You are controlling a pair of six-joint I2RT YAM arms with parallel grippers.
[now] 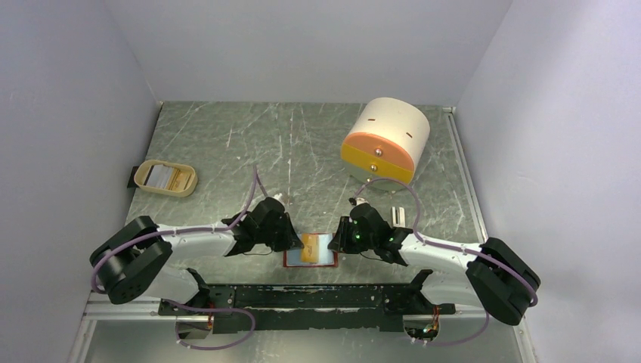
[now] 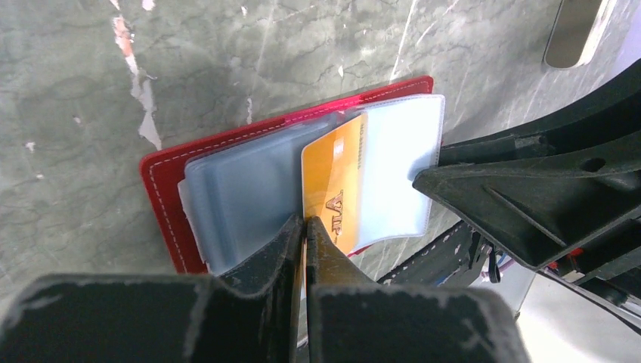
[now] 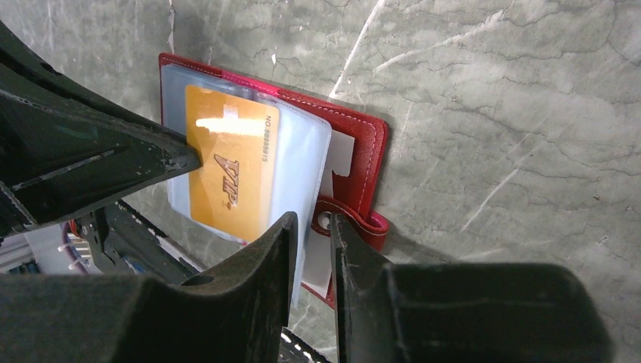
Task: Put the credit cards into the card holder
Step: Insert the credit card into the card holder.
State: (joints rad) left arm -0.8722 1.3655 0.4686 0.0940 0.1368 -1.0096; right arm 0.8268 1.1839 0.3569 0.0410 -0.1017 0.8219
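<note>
The card holder (image 1: 288,262) lies open on the table between both arms, a red wallet (image 2: 162,197) with pale blue pockets. An orange credit card (image 2: 336,174) stands partly in a middle pocket. My left gripper (image 2: 305,221) is shut on that card's near edge. In the right wrist view the same card (image 3: 230,174) shows its VIP print, with the wallet's red cover (image 3: 363,151) and snap tab (image 3: 355,223) beside it. My right gripper (image 3: 311,219) stands open by a narrow gap, over the wallet's right edge next to the tab, with nothing gripped. From above, the left gripper (image 1: 296,243) and right gripper (image 1: 340,240) flank the wallet.
A beige oval tray (image 1: 186,186) at the far left holds more cards (image 1: 160,175). A big cream-and-orange cylinder (image 1: 385,140) stands at the back right. Grey walls close in the table on three sides. The black mounting rail (image 1: 302,299) runs along the near edge.
</note>
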